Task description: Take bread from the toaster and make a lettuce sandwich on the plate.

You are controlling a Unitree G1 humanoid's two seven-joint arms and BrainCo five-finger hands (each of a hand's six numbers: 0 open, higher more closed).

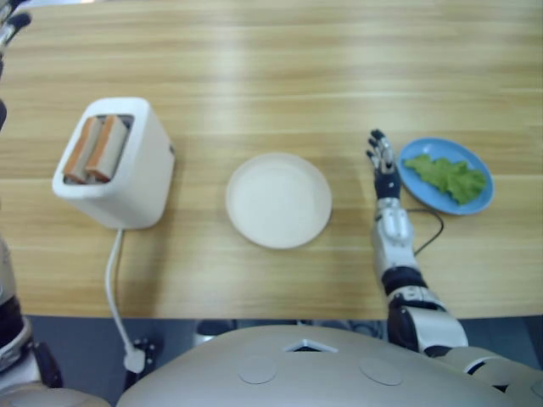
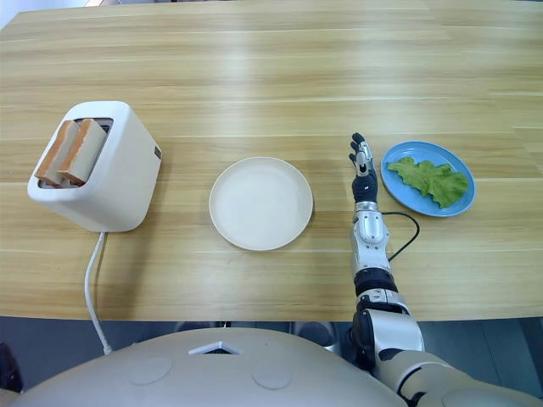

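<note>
Bread slices (image 2: 71, 151) stood in toaster (image 2: 106, 182) at bench (image 2: 254, 76) left, cream plate (image 2: 260, 203) centre, right robot hand (image 2: 363, 170) open, holding nothing, just left of lettuce (image 2: 431, 180) on blue dish (image 2: 424, 147), left robot hand (image 1: 10, 25) at far-left edge, grip unreadable.

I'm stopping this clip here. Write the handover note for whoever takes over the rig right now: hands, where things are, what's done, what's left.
Right hand: open and empty, stretched out between the cream plate and the blue plate.
Left hand: at the far left edge of the view, state unclear.
Things: two bread slices stand in the toaster on the left. The lettuce lies on the blue plate. The cream plate is bare.
Done: nothing yet.
Left: one slice onto the cream plate, lettuce on it, second slice on top.
</note>
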